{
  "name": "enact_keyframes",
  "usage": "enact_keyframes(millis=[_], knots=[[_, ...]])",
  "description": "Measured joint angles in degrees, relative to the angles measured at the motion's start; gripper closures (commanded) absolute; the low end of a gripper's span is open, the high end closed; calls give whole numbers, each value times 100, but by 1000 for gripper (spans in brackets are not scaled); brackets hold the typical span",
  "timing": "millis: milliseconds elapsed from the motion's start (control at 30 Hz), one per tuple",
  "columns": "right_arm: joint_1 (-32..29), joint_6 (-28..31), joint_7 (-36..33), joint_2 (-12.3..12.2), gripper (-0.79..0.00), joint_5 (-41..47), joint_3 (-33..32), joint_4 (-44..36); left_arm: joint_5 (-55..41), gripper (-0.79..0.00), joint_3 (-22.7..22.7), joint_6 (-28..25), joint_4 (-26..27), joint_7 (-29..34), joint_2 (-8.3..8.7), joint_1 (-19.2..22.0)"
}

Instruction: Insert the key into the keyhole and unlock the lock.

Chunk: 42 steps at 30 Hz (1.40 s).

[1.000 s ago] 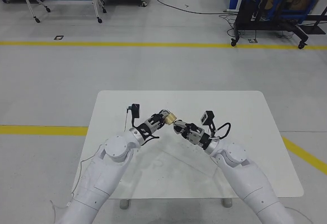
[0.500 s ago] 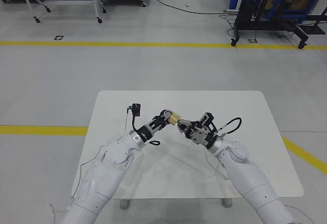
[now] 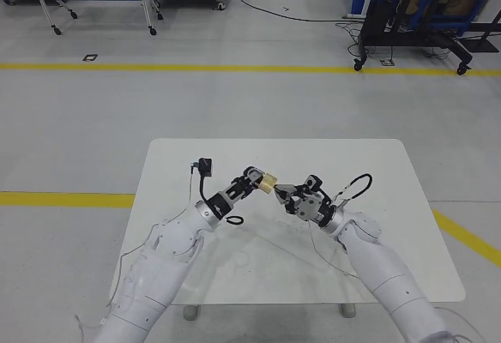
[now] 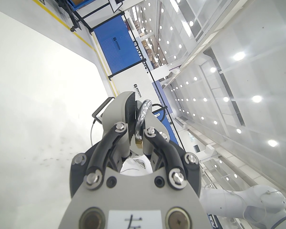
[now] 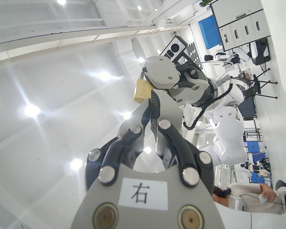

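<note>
Our right fingers (image 5: 168, 110) are pressed shut, with their tips right at the bottom of the gold lock (image 5: 142, 91). Our left fingers (image 4: 118, 114) squeeze its silver loop (image 4: 143, 110), holding the lock up over the white bench (image 3: 379, 171).

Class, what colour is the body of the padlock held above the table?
Brass-gold. The padlock body shows best in the right wrist view.

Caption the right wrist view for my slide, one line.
Right gripper, fingers closed, tips at the base of the brass lock clamped by its shackle in the left gripper.
</note>
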<state>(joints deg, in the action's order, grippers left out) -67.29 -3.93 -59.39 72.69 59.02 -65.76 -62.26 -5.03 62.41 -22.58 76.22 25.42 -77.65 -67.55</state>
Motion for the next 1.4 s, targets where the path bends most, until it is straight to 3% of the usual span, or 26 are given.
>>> enact_keyframes(millis=[67,100,167,300,500,600,700,933,1100,1133,1233,1267,1400], knots=[[-3,99,88,-7,-603,-141,-10,-24,-28,0,11,43,-5,-8,0,2],[-10,157,148,-12,-619,-220,-18,-43,-52,0,16,68,-6,-10,0,4],[-43,259,273,-19,-637,-359,-36,-110,-118,0,38,151,-17,-43,-3,13],[-123,571,552,-48,-597,-675,-131,-275,-276,0,109,350,-46,-90,-5,53],[-465,1521,1368,-184,-625,-1805,-551,-896,325,0,33,733,-78,66,26,175],[-816,1871,1886,-276,-665,-2394,-914,-1418,637,0,-131,983,-106,285,21,260],[-1204,2095,2391,-351,-785,-2922,-1281,-1962,945,0,-342,1262,-190,521,4,387],[-2039,2456,3260,-442,-785,-3761,-1939,-2951,2102,0,-971,1883,-496,581,-74,688],[-2081,2444,3316,-444,-785,-3803,-1963,-2989,2442,0,-1301,2162,-814,559,-166,884],[-2080,2444,3314,-444,-785,-3802,-1963,-2987,2451,-262,-1358,2204,-894,559,-191,927],[-2080,2445,3314,-444,-785,-3802,-1962,-2987,2510,-579,-1476,2304,-1087,488,-247,1024],[-2080,2445,3314,-444,-785,-3802,-1963,-2988,2503,-760,-1503,2310,-1135,473,-264,1043],[-2080,2445,3314,-444,-785,-3802,-1963,-2988,2431,-785,-1570,2331,-1308,519,-316,1119]])
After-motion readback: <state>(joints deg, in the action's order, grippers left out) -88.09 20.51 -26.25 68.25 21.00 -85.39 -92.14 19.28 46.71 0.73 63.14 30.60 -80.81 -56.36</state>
